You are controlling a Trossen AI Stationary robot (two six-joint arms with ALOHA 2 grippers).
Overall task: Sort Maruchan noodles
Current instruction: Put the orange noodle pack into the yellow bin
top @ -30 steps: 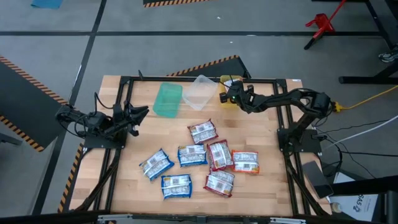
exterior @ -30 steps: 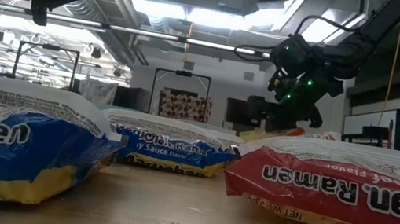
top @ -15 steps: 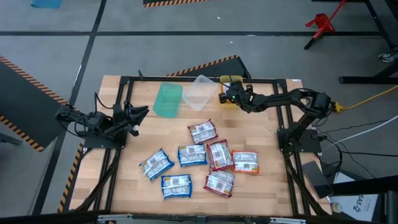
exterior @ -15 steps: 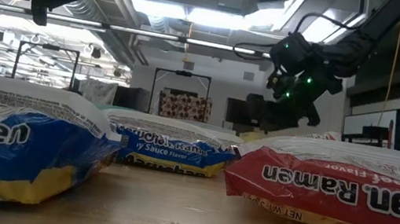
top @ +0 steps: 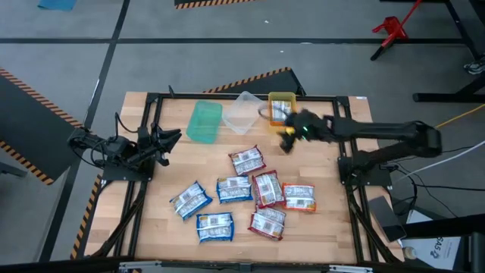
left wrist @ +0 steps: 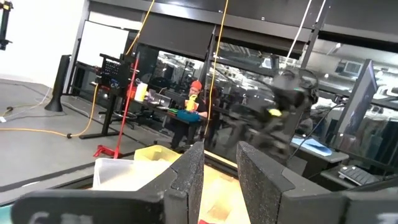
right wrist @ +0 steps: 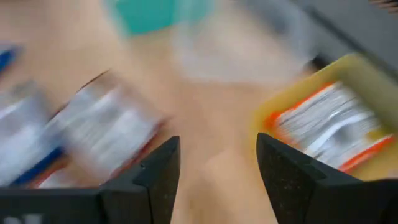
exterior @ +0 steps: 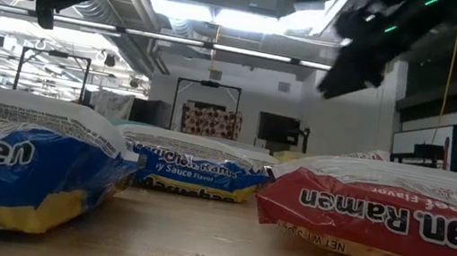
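- My right hand (top: 286, 141) is open and empty, just beside the yellow bin (top: 281, 99), which holds one orange packet (right wrist: 329, 124).
- Left hand (top: 168, 138) waits at the surface's (top: 333, 227) edge, fingers slightly apart.
- Noodle packets (top: 248, 161) cluster mid-surface; overlapping ones risk a double grab.

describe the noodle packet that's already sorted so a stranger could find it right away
Look along the table's far edge at the row of three bins: green bin, clear bin, yellow bin. The orange noodle packet lies inside the yellow one, the only packet in a bin; the others lie loose on the wooden table.
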